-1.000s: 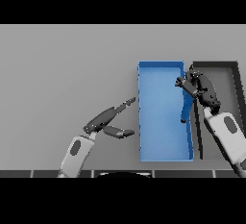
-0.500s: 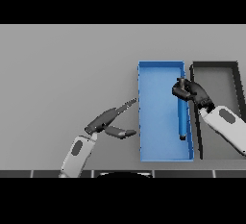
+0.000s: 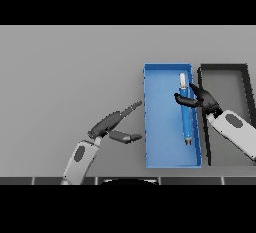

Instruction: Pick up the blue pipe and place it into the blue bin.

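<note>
The blue pipe (image 3: 186, 119), with a white tip at its far end, lies lengthwise inside the blue bin (image 3: 160, 127) along its right side. My right hand (image 3: 199, 98) reaches over the bin's right wall and has its dark fingers opened, letting go of the pipe, with one above its upper part. To the left of the bin, my left hand (image 3: 107, 124) hovers over the table, open, with straight fingers pointing toward the bin and the thumb spread out.
A black bin (image 3: 222, 69) stands directly right of the blue bin, their walls nearly touching; my right forearm (image 3: 237, 132) crosses over it. Grey tabletop (image 3: 65, 77) stretches to the left and back.
My right hand has moved left from over the black bin into the blue bin, and the pipe has gone from hanging upright to lying low along the bin. The left hand stays put.
</note>
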